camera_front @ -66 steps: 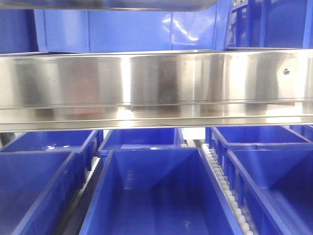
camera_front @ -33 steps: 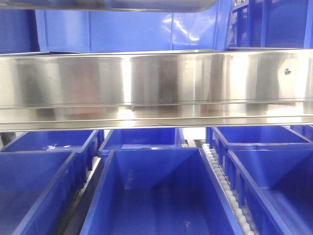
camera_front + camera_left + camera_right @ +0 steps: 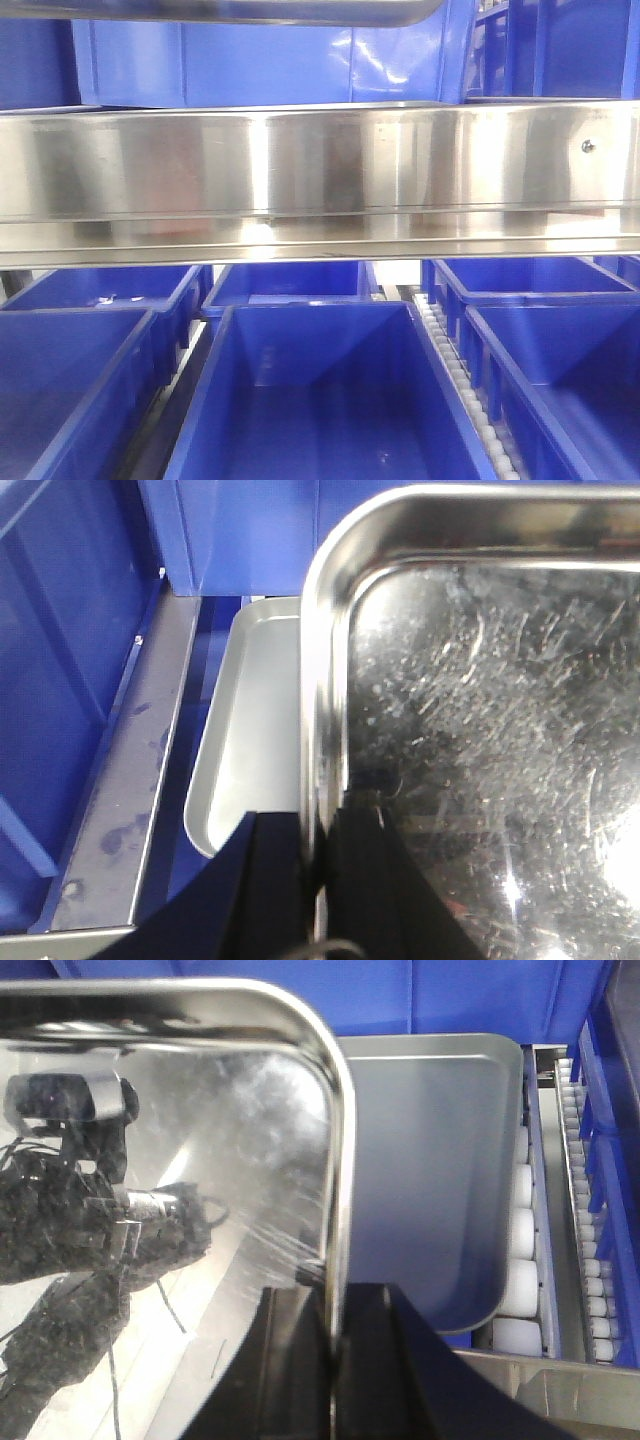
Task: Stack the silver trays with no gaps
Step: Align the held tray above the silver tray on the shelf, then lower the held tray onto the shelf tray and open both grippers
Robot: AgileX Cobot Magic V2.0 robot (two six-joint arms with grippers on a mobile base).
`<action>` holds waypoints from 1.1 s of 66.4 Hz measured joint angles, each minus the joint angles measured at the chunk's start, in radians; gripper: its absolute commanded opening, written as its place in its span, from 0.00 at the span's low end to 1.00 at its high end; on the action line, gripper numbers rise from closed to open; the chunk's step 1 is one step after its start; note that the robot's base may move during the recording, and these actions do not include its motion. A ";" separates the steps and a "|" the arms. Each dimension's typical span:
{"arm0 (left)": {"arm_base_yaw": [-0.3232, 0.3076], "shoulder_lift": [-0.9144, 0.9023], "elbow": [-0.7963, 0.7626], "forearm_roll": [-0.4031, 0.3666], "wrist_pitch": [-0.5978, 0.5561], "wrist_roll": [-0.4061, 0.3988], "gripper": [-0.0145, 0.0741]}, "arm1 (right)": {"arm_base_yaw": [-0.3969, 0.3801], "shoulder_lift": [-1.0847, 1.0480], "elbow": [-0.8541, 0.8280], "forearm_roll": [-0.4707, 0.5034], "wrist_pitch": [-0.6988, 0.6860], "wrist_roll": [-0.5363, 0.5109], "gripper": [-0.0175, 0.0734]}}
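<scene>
Both hands are on one tray. The left hand (image 3: 312, 830) is clamped over the left rim of the held tray (image 3: 480, 710), one finger inside the wall and one outside. The right hand (image 3: 332, 1305) does the same on the opposite rim. A pinch on each side keeps the shiny pan level, and it needs to be level if it is to nest flat.

Beneath it waits the lower tray (image 3: 255, 720), peeking out past the left edge here and past the right edge (image 3: 430, 1160) in the other wrist view, resting on white rollers (image 3: 515, 1230). With margin showing on both sides, the held tray looks roughly centred above its target and not yet seated.

From the front camera the brushed shelf rail (image 3: 320, 170) blocks nearly everything above the blue bins (image 3: 320, 400). The silver sliver at the very top is probably the held tray's underside, though I can't be sure.

My read is that the next move is a straight, even descent. If one corner catches the rim below, the tray would sit with a gap.
</scene>
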 measured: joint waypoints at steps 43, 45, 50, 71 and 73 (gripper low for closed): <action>0.000 0.000 0.000 0.000 0.000 0.000 0.15 | 0.000 0.000 0.000 -0.010 -0.001 0.000 0.17; 0.000 0.000 0.000 0.000 -0.002 0.000 0.15 | 0.000 0.000 0.000 -0.010 -0.001 0.000 0.17; 0.000 0.000 0.000 0.000 -0.007 0.000 0.15 | 0.002 0.000 0.000 -0.011 0.010 0.000 0.17; -0.006 0.000 0.000 -0.006 -0.044 0.000 0.15 | 0.008 0.000 0.000 -0.011 0.090 0.000 0.17; -0.006 0.000 0.000 -0.006 -0.044 0.000 0.15 | 0.008 0.000 0.000 -0.011 0.090 0.000 0.17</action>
